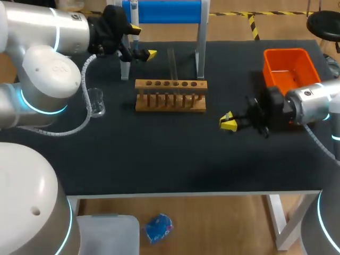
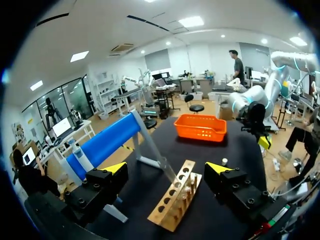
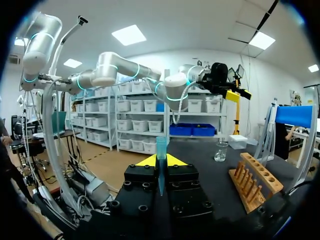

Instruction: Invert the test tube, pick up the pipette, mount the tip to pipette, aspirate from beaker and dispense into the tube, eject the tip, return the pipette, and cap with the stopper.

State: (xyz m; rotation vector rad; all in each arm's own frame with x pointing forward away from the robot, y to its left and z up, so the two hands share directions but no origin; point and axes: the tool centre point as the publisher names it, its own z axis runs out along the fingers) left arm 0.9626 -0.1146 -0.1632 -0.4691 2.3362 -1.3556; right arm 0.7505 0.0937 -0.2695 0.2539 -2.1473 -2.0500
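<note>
The right end effector is pinching shut on a teal pipette tip over the surface, near the wooden rack. The left end effector is hanging wide open and empty beside the blue stand. The likely faults are the thin tip tilting in the pinch, or the open fingers striking the test tube standing upright in the rack. The pipette is being cut off at the stand, and the stopper is not showing clearly.

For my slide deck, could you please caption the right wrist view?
Right gripper shut on a blue tip, with rack and beaker ahead.
</note>
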